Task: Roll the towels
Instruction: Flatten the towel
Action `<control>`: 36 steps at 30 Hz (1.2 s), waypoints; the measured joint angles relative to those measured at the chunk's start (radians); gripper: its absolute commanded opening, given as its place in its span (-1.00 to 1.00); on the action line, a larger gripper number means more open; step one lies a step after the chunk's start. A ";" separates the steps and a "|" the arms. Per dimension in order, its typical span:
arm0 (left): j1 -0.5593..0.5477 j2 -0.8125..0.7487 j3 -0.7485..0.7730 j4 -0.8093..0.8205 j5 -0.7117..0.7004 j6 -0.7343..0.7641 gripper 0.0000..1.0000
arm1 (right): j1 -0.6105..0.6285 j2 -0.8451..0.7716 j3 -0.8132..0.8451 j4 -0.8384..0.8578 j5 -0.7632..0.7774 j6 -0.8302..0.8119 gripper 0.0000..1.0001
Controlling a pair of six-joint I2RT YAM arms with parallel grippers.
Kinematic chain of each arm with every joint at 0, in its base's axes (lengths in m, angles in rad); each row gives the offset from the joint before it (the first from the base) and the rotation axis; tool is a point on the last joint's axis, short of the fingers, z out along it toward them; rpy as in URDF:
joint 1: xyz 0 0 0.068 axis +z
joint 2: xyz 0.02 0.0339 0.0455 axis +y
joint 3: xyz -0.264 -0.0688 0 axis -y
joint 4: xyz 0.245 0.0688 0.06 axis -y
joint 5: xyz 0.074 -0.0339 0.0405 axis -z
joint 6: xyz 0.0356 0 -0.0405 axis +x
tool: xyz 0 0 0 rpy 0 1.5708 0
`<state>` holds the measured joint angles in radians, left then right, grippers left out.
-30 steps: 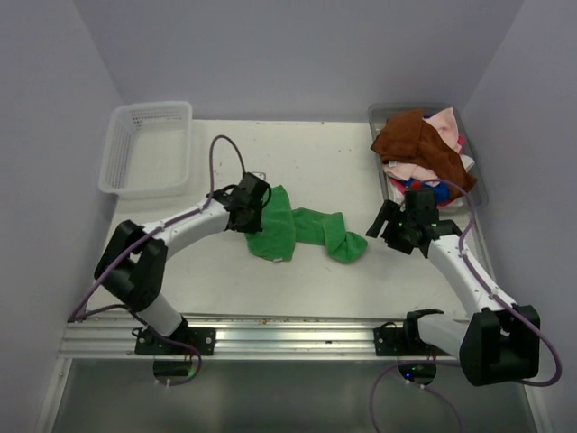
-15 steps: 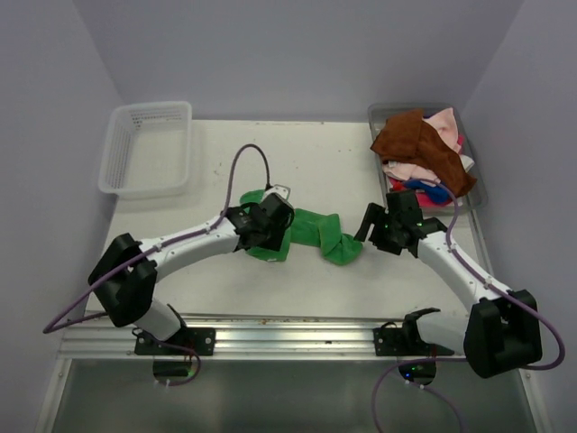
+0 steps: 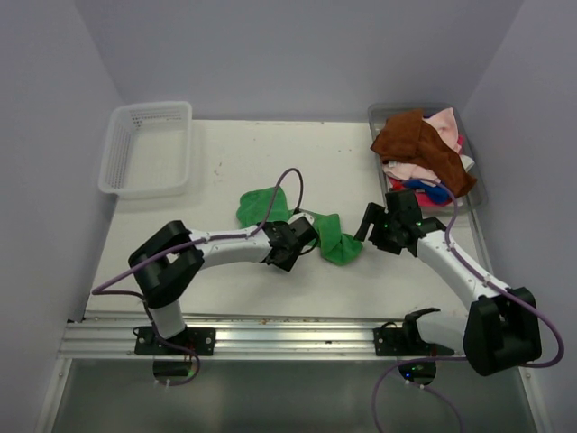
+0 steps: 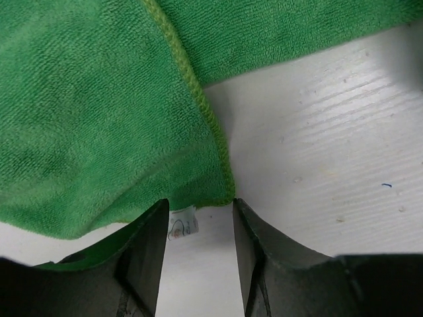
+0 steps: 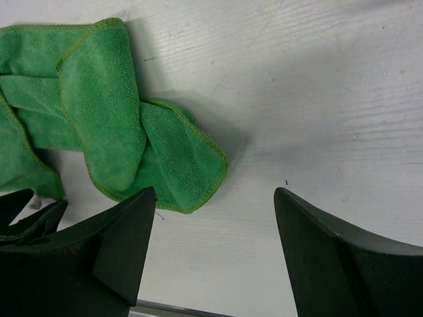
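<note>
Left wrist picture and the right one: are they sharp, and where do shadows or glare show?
Left wrist view: the weave and stitched hem of the green towel are crisp, while the left hand is near-black, with little detail. Right wrist view: equally sharp, a soft shadow beside the towel on the table, no glare.

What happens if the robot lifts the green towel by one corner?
The green towel already lies bunched and folded over itself, so it should droop and hang floppy rather than stay flat. Its fuzzy terry surface looks grippy, so it likely won't slip easily. Pushed along the table, it would probably wrinkle rather than slide whole.
</note>
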<state>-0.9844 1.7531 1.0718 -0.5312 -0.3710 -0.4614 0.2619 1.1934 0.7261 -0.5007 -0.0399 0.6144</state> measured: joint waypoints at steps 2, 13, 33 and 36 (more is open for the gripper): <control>0.000 0.023 0.003 0.008 -0.001 0.002 0.03 | 0.000 -0.002 0.000 -0.001 0.002 0.000 0.53; 0.008 0.046 0.010 0.085 0.021 0.023 -0.75 | 0.000 -0.003 0.000 -0.003 0.004 0.000 0.53; 0.352 -0.403 0.014 0.074 0.272 0.007 -1.00 | 0.577 0.254 0.235 -0.093 0.354 -0.163 0.38; 0.372 -0.407 0.014 0.071 0.298 0.000 -1.00 | 0.637 0.338 0.266 -0.084 0.392 -0.195 0.36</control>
<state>-0.6128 1.3460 1.0859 -0.4603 -0.0731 -0.4618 0.8986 1.5318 0.9916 -0.5842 0.3519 0.4191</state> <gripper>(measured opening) 0.008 0.689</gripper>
